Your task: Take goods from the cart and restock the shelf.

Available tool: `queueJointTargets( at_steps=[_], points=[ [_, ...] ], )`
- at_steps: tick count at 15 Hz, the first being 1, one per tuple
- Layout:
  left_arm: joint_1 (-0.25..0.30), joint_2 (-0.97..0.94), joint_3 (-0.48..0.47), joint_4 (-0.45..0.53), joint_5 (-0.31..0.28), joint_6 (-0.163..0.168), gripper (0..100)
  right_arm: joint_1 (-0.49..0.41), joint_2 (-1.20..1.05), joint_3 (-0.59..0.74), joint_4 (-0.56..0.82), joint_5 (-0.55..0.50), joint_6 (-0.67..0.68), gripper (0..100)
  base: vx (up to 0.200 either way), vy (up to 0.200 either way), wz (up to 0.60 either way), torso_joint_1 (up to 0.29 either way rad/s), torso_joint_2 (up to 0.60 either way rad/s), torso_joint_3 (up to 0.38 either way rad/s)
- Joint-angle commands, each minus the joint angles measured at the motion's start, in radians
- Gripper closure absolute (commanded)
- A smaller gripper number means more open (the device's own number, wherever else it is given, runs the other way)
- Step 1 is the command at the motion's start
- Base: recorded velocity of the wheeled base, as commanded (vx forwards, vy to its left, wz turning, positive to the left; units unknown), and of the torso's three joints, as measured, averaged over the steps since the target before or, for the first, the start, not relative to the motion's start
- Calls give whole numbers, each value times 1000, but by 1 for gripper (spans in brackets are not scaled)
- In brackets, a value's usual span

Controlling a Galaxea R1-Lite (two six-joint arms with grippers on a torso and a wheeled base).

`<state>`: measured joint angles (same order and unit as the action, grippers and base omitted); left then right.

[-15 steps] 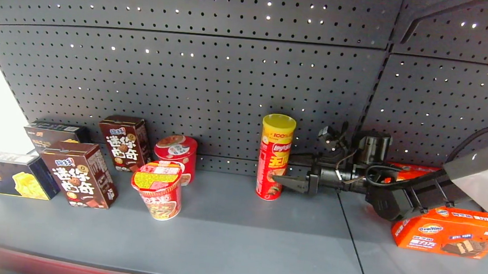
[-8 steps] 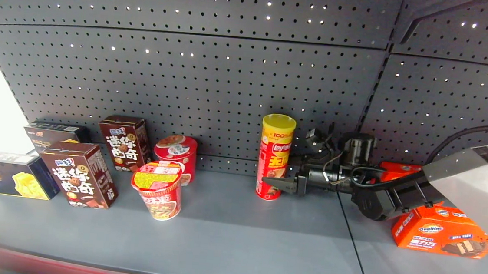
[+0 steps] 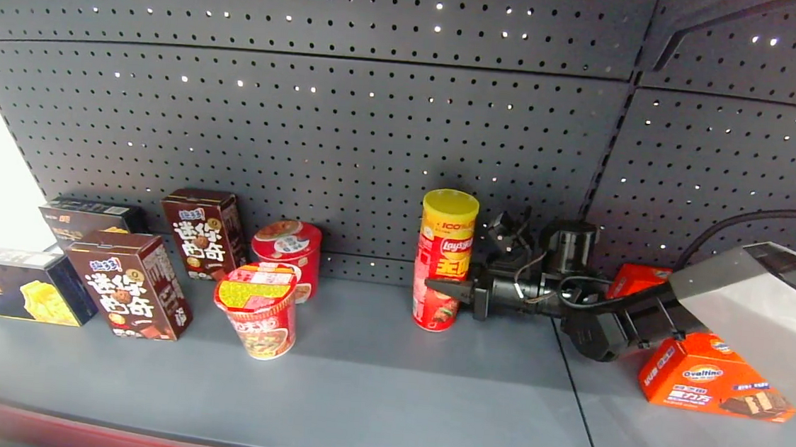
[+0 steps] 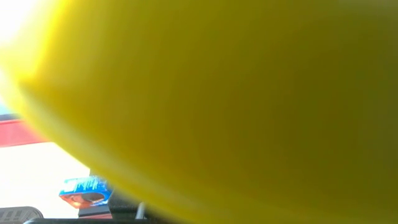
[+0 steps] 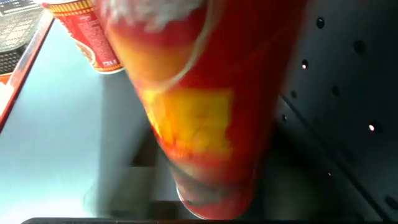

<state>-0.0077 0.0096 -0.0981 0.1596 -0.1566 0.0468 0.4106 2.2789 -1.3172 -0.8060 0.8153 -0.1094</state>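
At the back of the shelf [image 3: 384, 393], your right gripper [image 3: 437, 282] has slid left until its fingers [image 3: 453, 290] straddle the standing chips can [image 3: 448, 231], nudging it slightly left; whether they clamp it you cannot tell. Judge the placement unfinished until they let go.

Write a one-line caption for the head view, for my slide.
Right gripper at a yellow-lidded red chip can on a grey shelf, between noodle cups and orange boxes.

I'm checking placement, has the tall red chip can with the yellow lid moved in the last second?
Yes. The chip can has shifted slightly left, closer to the front noodle cup, which has stayed put on the shelf.
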Motion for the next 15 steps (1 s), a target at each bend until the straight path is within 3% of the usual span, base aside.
queueJointTargets(
  at_steps=[1, 5, 11, 15],
  points=[
    [0, 0, 0, 0, 0, -1, 100, 14, -6, 6, 1, -10, 0, 100, 0, 0, 0, 0, 0, 0],
    [0, 0, 0, 0, 0, -1, 100, 53, -87, 84, 1, -96, 0, 100, 0, 0, 0, 0, 0, 0],
    [0, 0, 0, -2, 0, -1, 100, 93, -432, 432, -10, -312, -30, 100, 0, 0, 0, 0, 0, 0],
    [-2, 0, 0, -2, 0, -2, 100, 195, -593, 653, -91, -502, 17, 100, 0, 0, 0, 0, 0, 0]
  ],
)
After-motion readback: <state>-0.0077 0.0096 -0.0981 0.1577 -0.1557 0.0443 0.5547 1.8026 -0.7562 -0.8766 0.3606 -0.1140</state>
